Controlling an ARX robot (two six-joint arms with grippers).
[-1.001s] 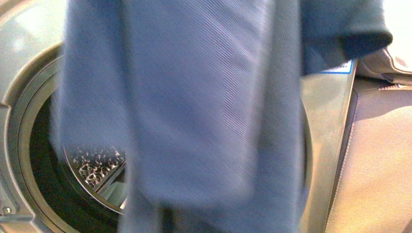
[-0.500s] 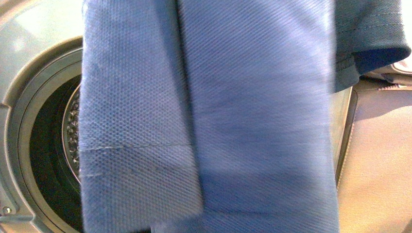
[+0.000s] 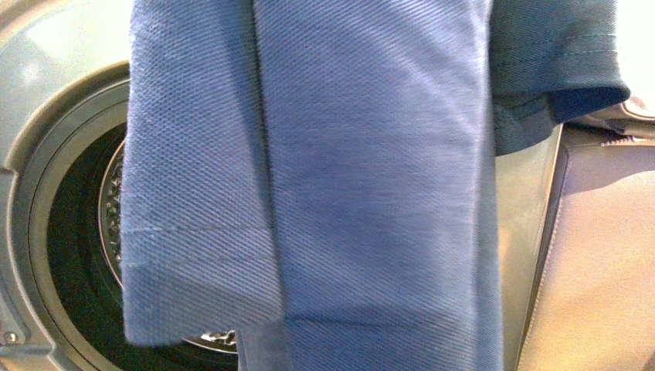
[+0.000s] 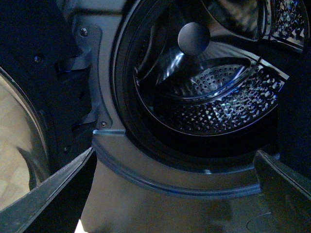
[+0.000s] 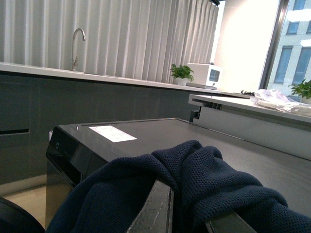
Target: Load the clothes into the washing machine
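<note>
The clothes are clamped in the right gripper and hung before the washing machine, hiding most of its mouth. The left gripper is spread wide toward the drum; beige cloth lies alongside.

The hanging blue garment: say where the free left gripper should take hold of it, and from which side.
Probably take the garment at its loose lower corner, below the stitched hem line, coming from the left. It hangs as a flat folded sheet from the right gripper, bunched on top; that corner dangles clear before the washing machine mouth, which the open left gripper faces.
</note>
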